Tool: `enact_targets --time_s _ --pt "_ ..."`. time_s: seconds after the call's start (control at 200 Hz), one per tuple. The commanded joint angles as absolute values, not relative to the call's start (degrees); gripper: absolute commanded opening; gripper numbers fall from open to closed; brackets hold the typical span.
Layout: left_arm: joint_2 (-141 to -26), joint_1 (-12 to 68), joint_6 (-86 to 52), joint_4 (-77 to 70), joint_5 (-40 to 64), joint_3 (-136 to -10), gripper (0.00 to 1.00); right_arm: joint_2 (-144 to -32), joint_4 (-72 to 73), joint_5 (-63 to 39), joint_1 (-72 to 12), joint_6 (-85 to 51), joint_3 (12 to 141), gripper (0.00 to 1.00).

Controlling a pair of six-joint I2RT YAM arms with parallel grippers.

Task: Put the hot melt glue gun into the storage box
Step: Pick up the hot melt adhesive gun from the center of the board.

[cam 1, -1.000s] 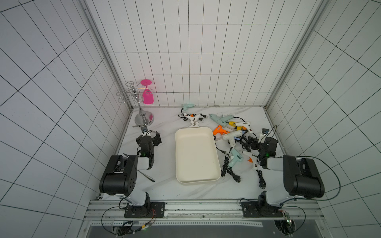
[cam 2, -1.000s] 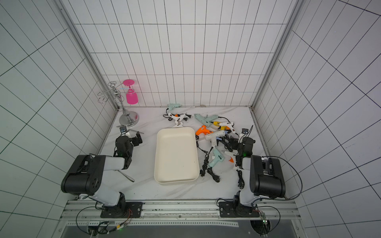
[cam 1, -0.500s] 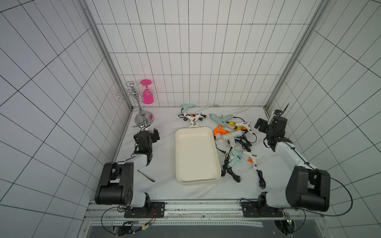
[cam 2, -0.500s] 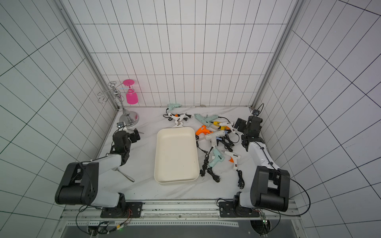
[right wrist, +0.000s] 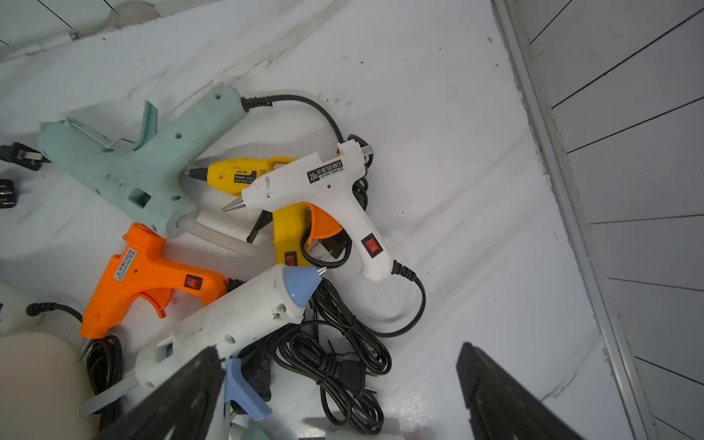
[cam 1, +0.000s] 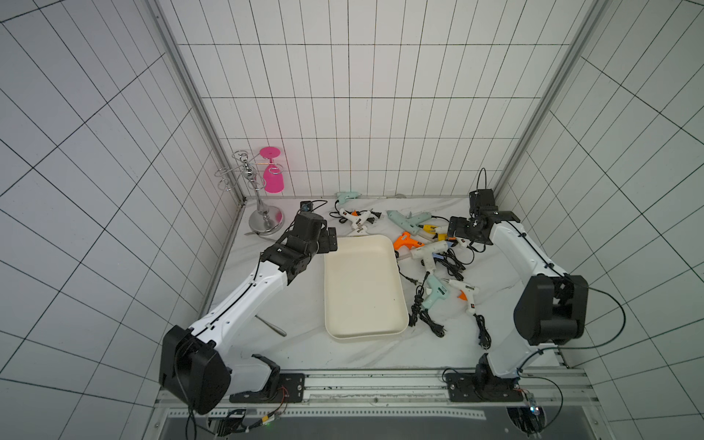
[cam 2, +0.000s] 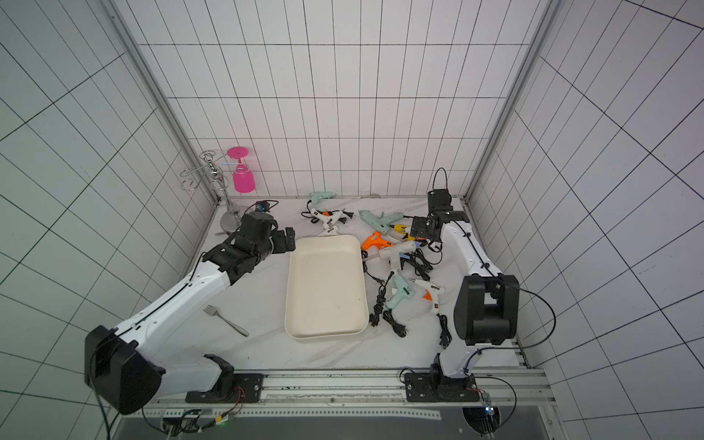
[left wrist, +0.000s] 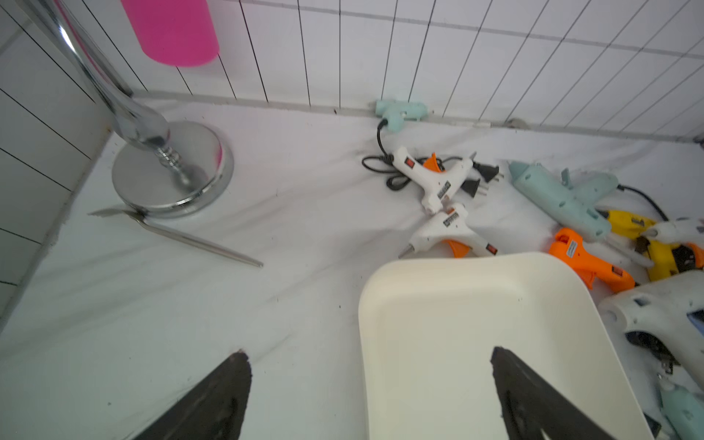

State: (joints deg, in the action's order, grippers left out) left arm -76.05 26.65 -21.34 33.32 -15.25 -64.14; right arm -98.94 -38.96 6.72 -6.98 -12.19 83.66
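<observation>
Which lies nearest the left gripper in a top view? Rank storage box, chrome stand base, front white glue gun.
1. storage box, far corner beside the left gripper.
2. chrome stand base, back left corner.
3. front white glue gun, across the box, right side.

Left arm [cam 1: 244, 301], right arm [cam 1: 524, 251]: white link shells, bulky black joint housings, thin black cable clipped along each; fingers [left wrist: 213, 400] black, tapered.
</observation>
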Motion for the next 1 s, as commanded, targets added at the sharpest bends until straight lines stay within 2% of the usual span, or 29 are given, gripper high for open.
enact_targets --time_s 0.0,0.23,0.55,0.734,0.854,0.994 --pt "-77.61 27.06 -23.79 40.55 -12.52 -64.25 0.99 -103.54 -46.03 8.0 -4.3 -8.65 88.75 0.94" --pt "-78.58 27.07 -21.15 43.0 -14.8 -64.72 0.98 -109.6 -45.94 0.32 0.94 -0.7 91.42 0.7" --pt "-80.66 27.05 -18.2 41.73 -14.54 -65.51 0.98 -115.91 -44.12 -3.19 0.94 6.21 92.94 0.69" --pt "-82.15 27.07 -16.8 42.47 -15.73 -67.2 0.98 -120.67 -42.39 -1.42 0.96 5.95 96.7 0.63" --pt "-82.77 27.06 -15.83 42.58 -16.54 -67.72 0.98 -123.08 -40.5 -4.57 0.89 6.16 98.86 0.5" --pt "-83.47 27.07 -15.12 42.69 -17.01 -68.42 0.98 -125.52 -41.66 -7.1 0.6 5.89 101.84 0.28"
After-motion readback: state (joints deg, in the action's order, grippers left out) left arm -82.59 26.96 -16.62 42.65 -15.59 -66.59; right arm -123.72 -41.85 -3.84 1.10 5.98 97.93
